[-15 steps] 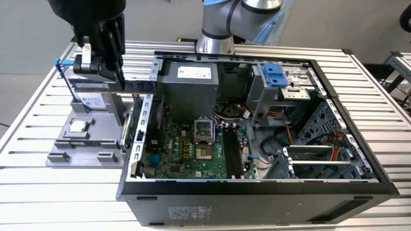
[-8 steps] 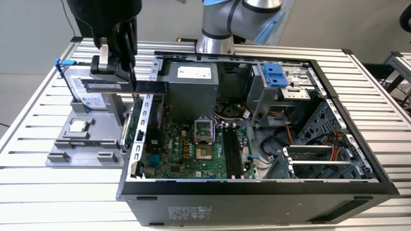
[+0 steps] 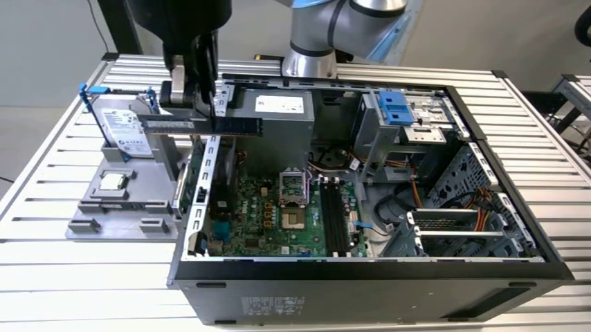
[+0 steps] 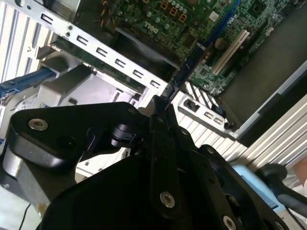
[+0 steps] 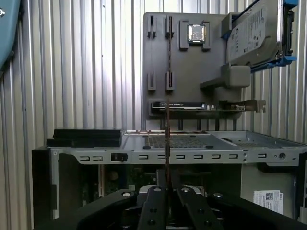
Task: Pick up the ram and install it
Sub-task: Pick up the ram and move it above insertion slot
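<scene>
Slippage is the worry: the gripper [image 3: 192, 117] pinches the ram [image 3: 238, 126] by its broad faces, seemingly off-centre. A knock against the case wall [image 3: 207, 173] could therefore twist the stick and spoil its line-up with the memory slots [image 3: 334, 220]. The arm points straight down, with the ram level above that wall and well apart from the slots.

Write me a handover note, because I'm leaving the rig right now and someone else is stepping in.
Gripper: shut on the ram.
Ram: in the air, held level over the case wall on the exterior view's left, touching nothing else.
Done: ram picked up.
Left: ram not yet seated in the black memory slots on the motherboard.
</scene>
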Controlling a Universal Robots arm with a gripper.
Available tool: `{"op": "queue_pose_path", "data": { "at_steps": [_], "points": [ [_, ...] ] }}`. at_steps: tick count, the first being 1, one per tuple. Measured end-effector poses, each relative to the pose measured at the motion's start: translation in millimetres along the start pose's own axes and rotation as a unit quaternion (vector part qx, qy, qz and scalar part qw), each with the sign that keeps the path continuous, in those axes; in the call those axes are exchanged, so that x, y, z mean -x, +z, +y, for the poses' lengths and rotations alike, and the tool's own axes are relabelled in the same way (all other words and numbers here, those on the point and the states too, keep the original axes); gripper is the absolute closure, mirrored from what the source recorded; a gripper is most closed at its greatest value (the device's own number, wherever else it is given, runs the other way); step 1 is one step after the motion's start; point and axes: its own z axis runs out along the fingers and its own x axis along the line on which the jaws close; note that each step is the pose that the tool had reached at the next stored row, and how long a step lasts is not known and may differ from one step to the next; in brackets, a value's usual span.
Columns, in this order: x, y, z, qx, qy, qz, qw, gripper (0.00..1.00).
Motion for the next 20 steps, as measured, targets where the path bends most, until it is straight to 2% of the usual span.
{"op": "queue_pose_path", "data": {
  "at_steps": [20],
  "points": [
    [1.2,0.4,-53.1,0.0000,0.000,0.0000,1.00000,1.00]
  ]
}}
